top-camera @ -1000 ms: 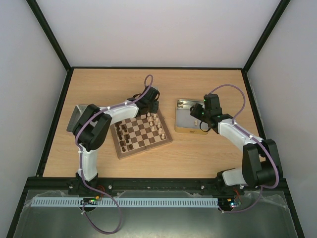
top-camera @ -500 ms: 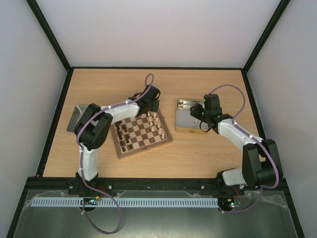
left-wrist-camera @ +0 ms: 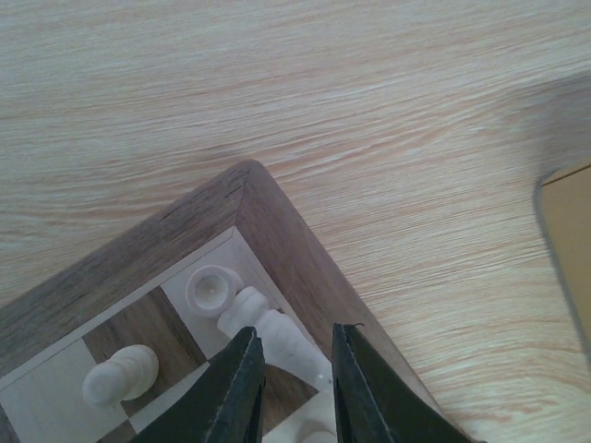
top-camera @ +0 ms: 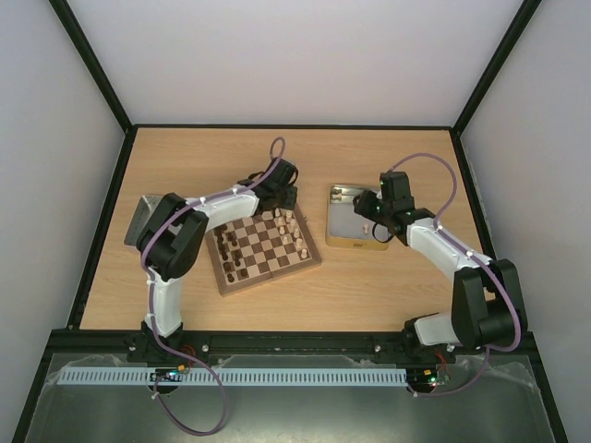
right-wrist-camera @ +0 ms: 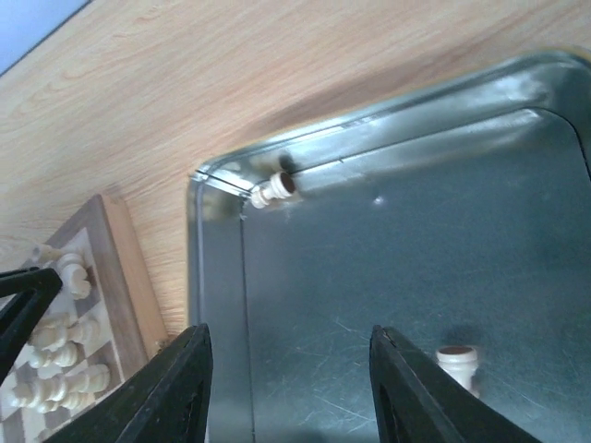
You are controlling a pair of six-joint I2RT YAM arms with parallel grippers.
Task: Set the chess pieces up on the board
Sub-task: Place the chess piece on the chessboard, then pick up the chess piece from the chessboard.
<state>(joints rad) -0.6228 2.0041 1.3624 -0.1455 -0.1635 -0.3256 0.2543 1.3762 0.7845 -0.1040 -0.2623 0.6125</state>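
**Tipped-over piece is dead ahead of the right fingers**

Right gripper (right-wrist-camera: 288, 337) hangs wide apart and empty over the tin (right-wrist-camera: 222, 277). A toppled piece (right-wrist-camera: 272, 190) lies in the tin's far corner, long axis roughly finger-to-finger, so it probably needs a wrist twist. Left gripper (left-wrist-camera: 295, 334) straddles a pale piece (left-wrist-camera: 268, 328) at the corner of the board (left-wrist-camera: 185, 217). Pinching it or not, can't tell.

Crowded board (left-wrist-camera: 212, 208) corner — open tabletop (left-wrist-camera: 369, 111) beyond
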